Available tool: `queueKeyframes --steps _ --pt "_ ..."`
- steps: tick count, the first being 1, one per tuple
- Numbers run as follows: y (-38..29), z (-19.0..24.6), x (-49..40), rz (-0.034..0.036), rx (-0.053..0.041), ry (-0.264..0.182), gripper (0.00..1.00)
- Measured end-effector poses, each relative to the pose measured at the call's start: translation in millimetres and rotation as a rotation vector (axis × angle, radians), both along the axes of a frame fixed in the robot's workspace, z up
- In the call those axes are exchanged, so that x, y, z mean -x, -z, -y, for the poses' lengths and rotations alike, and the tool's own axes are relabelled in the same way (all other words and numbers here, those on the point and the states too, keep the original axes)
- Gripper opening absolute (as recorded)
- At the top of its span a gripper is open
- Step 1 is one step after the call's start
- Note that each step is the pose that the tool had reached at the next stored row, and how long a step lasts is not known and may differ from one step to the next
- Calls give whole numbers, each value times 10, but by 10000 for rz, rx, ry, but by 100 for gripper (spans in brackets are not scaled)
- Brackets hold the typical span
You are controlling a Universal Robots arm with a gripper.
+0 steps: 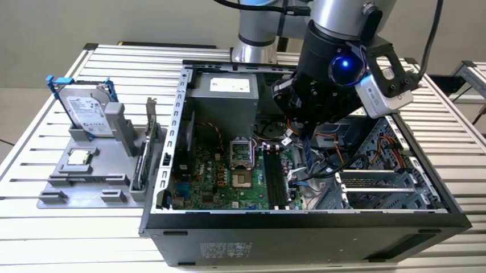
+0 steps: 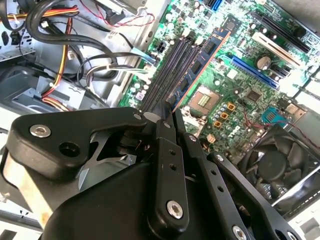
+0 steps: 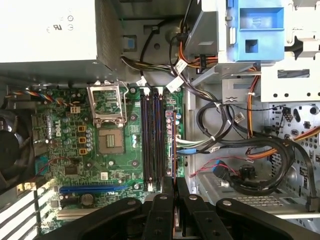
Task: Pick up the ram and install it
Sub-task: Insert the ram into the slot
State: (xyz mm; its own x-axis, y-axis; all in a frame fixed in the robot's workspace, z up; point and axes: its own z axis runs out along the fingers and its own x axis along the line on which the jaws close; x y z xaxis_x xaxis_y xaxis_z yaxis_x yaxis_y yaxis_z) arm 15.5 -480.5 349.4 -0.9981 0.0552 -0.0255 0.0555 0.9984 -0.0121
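In both wrist views my gripper (image 2: 169, 109) (image 3: 174, 184) is shut on the ram (image 2: 201, 64), a long dark blue stick with a gold contact edge. In the first wrist view the ram (image 3: 173, 142) appears edge-on as a thin line. It hangs above the green motherboard (image 3: 75, 150), parallel to the black memory slots (image 3: 151, 140) (image 2: 172, 62), on their side nearest the cables. It does not touch a slot. In the exterior view the arm's wrist (image 1: 342, 68) reaches down into the open computer case (image 1: 304, 219) above the slots (image 1: 275, 179).
A grey power supply (image 1: 227, 96) fills the case's back corner. Cable bundles (image 3: 235, 150) and a drive cage (image 1: 379, 182) lie beside the slots. A CPU socket (image 3: 110, 142) and a fan (image 2: 280, 160) are nearby. Outside, a grey holder (image 1: 83, 170) carries a hard drive (image 1: 87, 111) and a green card (image 1: 152, 139).
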Motion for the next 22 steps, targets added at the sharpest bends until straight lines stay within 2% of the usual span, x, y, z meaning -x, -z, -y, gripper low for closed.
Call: queueKeyframes --steps 22 --pt "95 0 0 0 -1 0 0"
